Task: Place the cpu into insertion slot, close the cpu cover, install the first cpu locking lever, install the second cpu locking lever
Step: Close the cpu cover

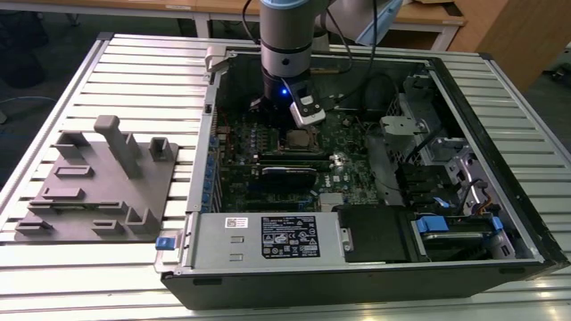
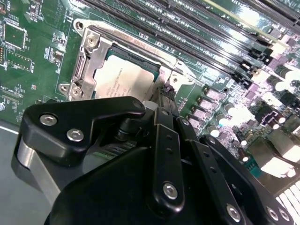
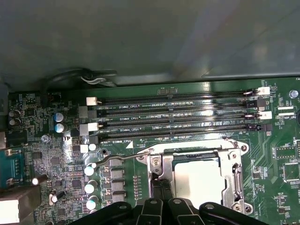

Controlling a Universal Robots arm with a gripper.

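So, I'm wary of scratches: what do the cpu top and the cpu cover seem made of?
The cpu looks topped with matte pale grey metal: flat, evenly dull sheen. The cpu cover looks like bright stamped steel, perhaps plated: silvery with sharp glints on its edges.

Soft room light leaves the computer case [image 1: 357,289] interior dim. In the second wrist view, glare bleaches the motherboard [image 2: 44,63].

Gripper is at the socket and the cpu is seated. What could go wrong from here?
1. The gripper sits at the cover's edge, close to the cpu; a sideways slip could scrape either.
2. The thin lever beside the cover looks unlatched; if so, the cover may lift.
3. Capacitors stand nearby and could be knocked.
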